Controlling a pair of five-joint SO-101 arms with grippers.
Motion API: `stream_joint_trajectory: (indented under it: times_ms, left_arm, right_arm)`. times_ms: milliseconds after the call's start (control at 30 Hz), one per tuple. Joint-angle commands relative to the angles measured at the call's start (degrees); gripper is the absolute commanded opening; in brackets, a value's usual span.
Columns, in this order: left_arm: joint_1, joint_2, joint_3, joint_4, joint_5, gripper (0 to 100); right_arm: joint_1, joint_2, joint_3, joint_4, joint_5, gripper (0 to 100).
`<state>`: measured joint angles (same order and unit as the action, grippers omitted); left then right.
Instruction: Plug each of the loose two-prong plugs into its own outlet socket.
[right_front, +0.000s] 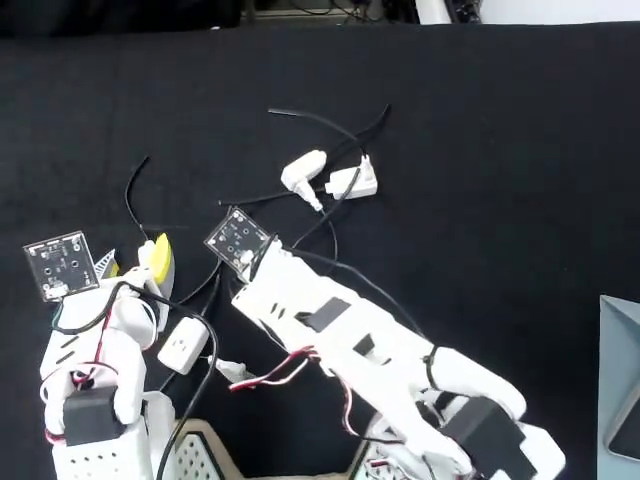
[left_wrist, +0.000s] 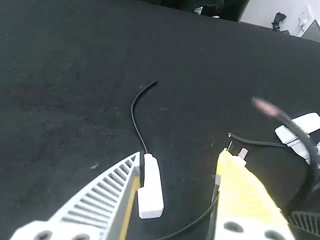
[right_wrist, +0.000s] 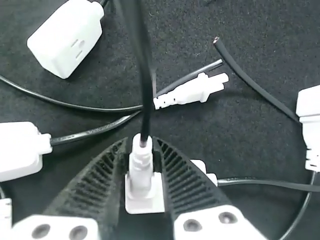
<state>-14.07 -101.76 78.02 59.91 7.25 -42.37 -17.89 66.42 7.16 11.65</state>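
The right jaws are clamped on a white plug (right_wrist: 142, 175); the left jaws gape, an outlet socket (left_wrist: 150, 187) lying between them.

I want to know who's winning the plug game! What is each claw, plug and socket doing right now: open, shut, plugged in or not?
Left claw: open.
Right claw: shut.
Plug in right claw: gripped, not plugged in.
Outlet socket by left claw: lying on the table, empty.
Slim plug: lying loose, unplugged.
Outlet socket: empty.
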Motion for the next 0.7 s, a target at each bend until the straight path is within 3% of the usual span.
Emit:
stream_joint_trajectory:
  times_ms: [0,667]
  left_arm:
    - [-0.57,-0.35,-2.51,-1.05,0.09,25]
    - [-0.31,-0.35,-2.59,-1.05,0.0,25]
  right_arm:
    - [0.88,-3.3,2.77,-0.18,-0.44,1.1]
    - [0.88,-17.36,9.54,-4.75,-4.48,1.1]
